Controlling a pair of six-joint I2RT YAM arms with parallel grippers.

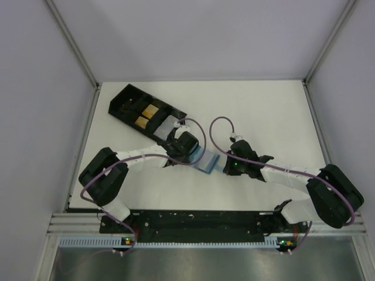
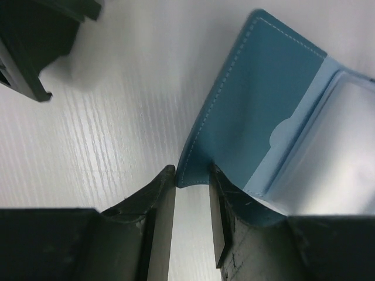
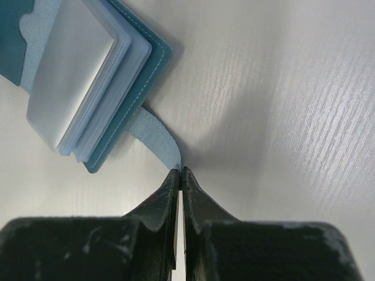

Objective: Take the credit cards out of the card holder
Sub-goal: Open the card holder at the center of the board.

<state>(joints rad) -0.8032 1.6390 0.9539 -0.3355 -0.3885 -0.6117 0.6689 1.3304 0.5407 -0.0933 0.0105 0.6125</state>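
Observation:
The blue card holder lies open on the white table between my two grippers. In the left wrist view the card holder shows its inner face and a pale blue pocket. My left gripper is part open at the lower corner of its cover, and it also shows in the top view. In the right wrist view the card holder carries a stack of clear sleeves. My right gripper is shut on its pale blue tab and shows in the top view. No card is plainly visible in the sleeves.
A black compartmented tray lies at the back left, just behind the left gripper. It holds two yellowish flat pieces and a white one. Its corner shows in the left wrist view. Metal frame posts stand at the table's back corners.

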